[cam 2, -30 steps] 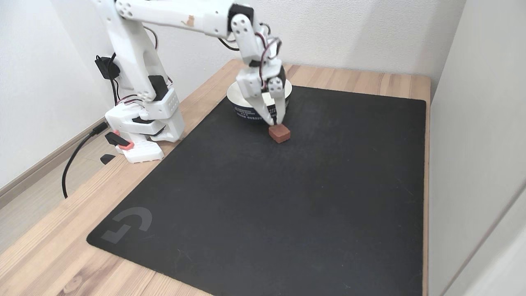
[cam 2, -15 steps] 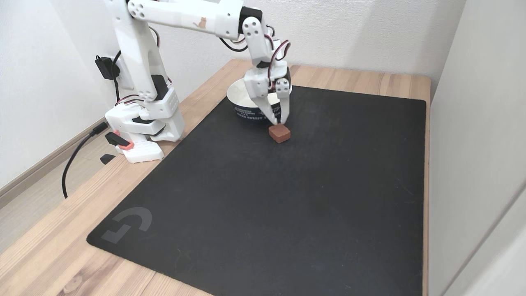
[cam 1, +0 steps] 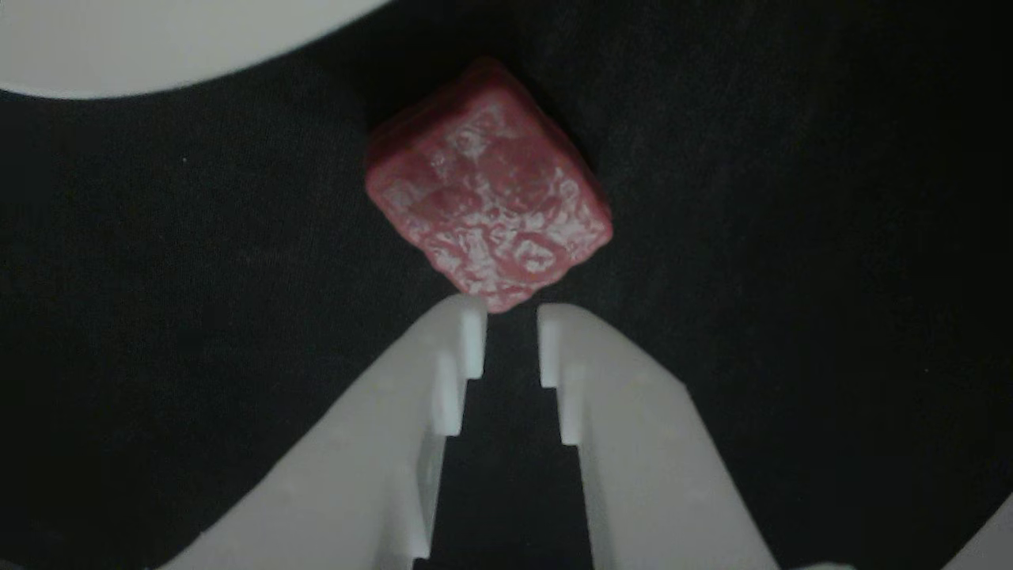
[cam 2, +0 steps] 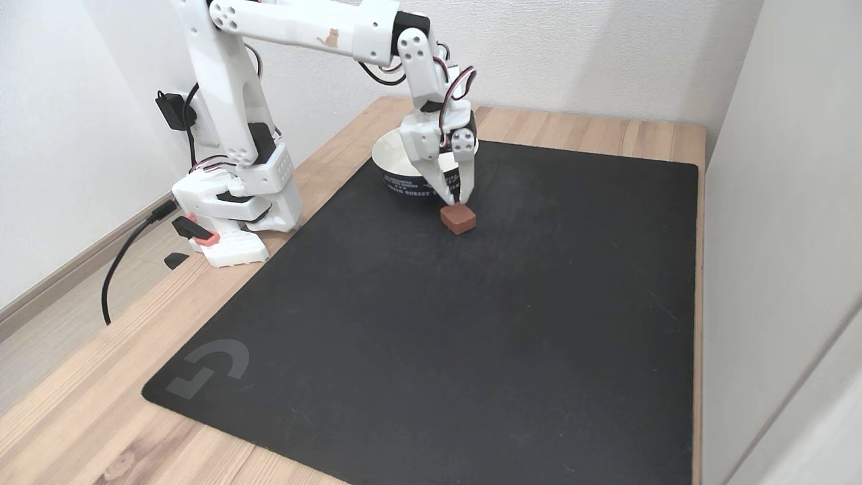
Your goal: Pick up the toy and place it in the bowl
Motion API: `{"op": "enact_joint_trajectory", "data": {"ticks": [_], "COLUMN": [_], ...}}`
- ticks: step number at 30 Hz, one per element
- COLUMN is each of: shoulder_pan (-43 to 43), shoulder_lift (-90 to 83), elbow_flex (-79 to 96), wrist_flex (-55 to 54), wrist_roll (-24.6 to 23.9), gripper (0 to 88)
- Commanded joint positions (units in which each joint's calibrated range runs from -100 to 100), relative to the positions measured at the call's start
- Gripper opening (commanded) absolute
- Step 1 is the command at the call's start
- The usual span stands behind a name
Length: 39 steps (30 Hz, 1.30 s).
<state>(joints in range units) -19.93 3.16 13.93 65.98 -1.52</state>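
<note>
The fingers (cam 1: 510,317), nearly closed and holding nothing, hover just short of the toy (cam 1: 487,186), whose corner faces them, so they should widen and straddle two flat sides before lifting toward the bowl (cam 2: 397,176) just beyond.

Mottled red toy (cam 2: 458,219) beside off-white bowl (cam 2: 389,156)

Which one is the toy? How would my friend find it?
Start at the big black mat on the wooden table, then find the white bowl at its far edge. Just in front of the bowl, below the tool, sits the toy: a small, bumpy red cube, the mat's one red thing.
</note>
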Motion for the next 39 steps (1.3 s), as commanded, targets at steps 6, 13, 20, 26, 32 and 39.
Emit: {"op": "enact_joint_trajectory", "data": {"ticks": [6, 13, 20, 26, 32, 39], "shoulder_pan": [0.2, -1.0, -2.9, -2.3, -1.4, -1.4], "shoulder_lift": [-0.3, -0.3, -0.3, -0.3, -0.5, -0.7], "elbow_flex": [-2.4, -2.4, -2.4, -2.4, -2.4, -3.9], "wrist_flex": [-0.1, -0.1, -0.1, 0.2, 0.7, 6.2], "wrist_roll": [9.0, 13.9, 15.9, 15.6, 15.4, 15.9], "gripper": [2.2, 2.2, 2.2, 2.2, 3.0, 37.0]}}
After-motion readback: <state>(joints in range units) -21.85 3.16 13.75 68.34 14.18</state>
